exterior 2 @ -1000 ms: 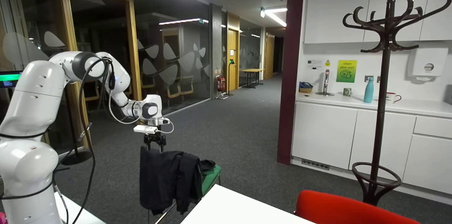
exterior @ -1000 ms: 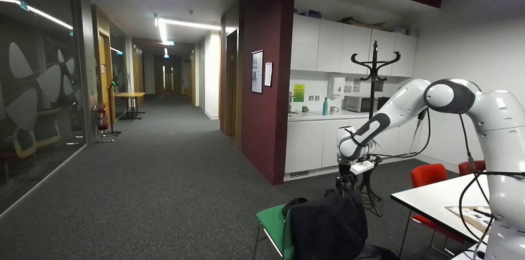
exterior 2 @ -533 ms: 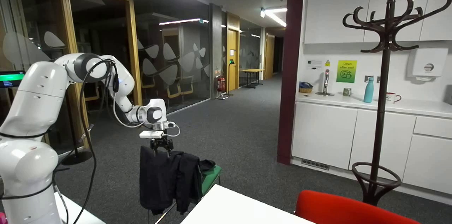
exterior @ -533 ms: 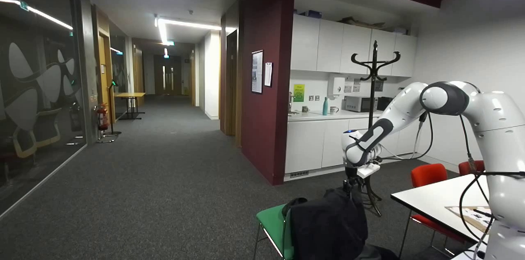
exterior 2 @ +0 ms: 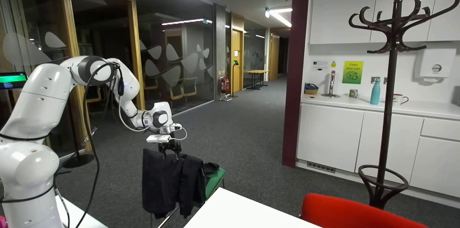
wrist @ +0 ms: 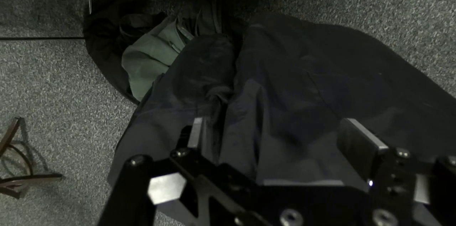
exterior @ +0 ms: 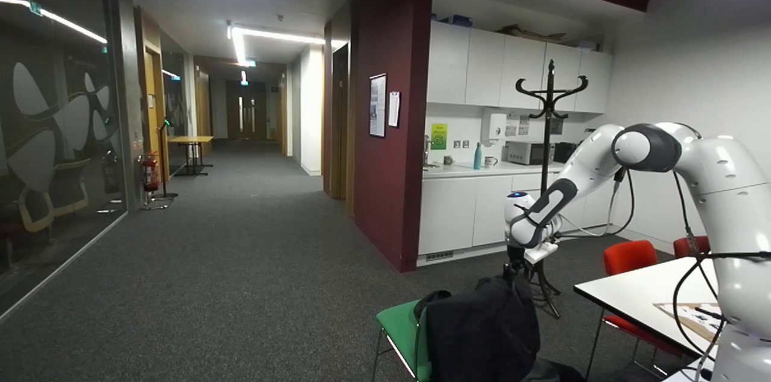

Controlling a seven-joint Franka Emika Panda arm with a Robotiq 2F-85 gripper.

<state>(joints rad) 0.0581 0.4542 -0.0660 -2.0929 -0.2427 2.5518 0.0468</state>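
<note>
A black jacket (exterior: 482,328) hangs over the back of a green chair (exterior: 397,323). Both the jacket (exterior 2: 158,185) and the chair (exterior 2: 215,182) also show in an exterior view from another side. In the wrist view the dark jacket (wrist: 313,72) fills the middle, with a grey-green patch (wrist: 151,56) at its upper left. My gripper (wrist: 272,122) is open, its fingers wide apart, with jacket cloth seen below and between them. In an exterior view the gripper (exterior 2: 171,156) points down at the jacket's top edge. Whether the fingertips touch the cloth I cannot tell.
A dark wooden coat stand (exterior 2: 388,105) stands by the white kitchen counter (exterior 2: 359,100); its foot (wrist: 30,179) shows in the wrist view. A white table (exterior 2: 244,210) and red chair (exterior 2: 345,210) are near. A turquoise bottle (exterior 2: 375,92) and mugs stand on the counter.
The arm has come down toward the jacket's top and moved to the right in both exterior views. In the last half second it moved only slightly. The jacket and chair have not visibly moved.
</note>
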